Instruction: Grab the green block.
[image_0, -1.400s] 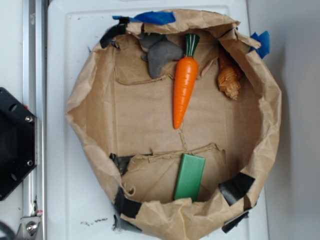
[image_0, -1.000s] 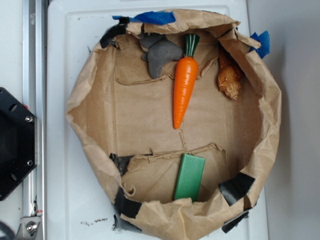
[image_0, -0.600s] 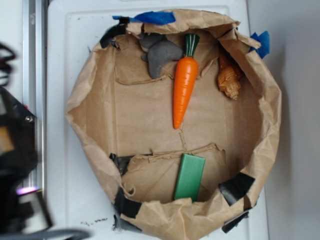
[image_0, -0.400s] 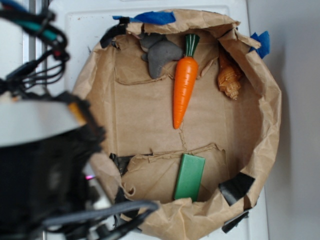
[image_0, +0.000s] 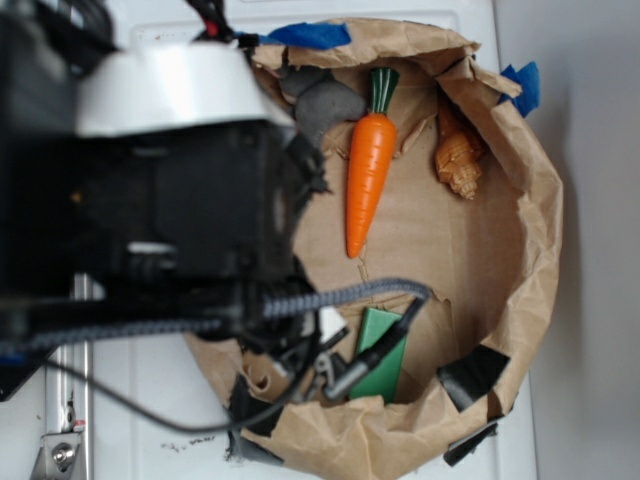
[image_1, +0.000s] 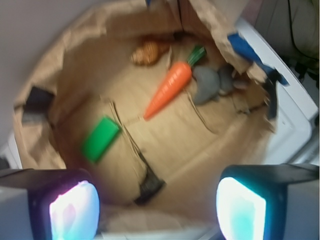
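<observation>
The green block (image_1: 101, 139) lies flat on the brown paper floor, ahead and left of my gripper (image_1: 157, 210) in the wrist view. My gripper is open, its two lit pads wide apart at the bottom corners with nothing between them, well above the paper. From outside, the green block (image_0: 378, 328) sits near the paper basin's front wall, partly crossed by a cable. The black and white arm (image_0: 170, 200) covers the left half of that view and hides the fingers.
An orange carrot (image_0: 368, 180) lies in the basin's middle, with a grey toy (image_0: 325, 105) and a tan shell-like toy (image_0: 460, 160) at the back. Crumpled paper walls (image_0: 540, 230) with black tape patches (image_0: 472, 372) ring the floor. A metal rail (image_0: 65, 400) runs down the left.
The arm has swung in from the left and now hangs over the left half of the basin. The block, carrot and toys have not moved.
</observation>
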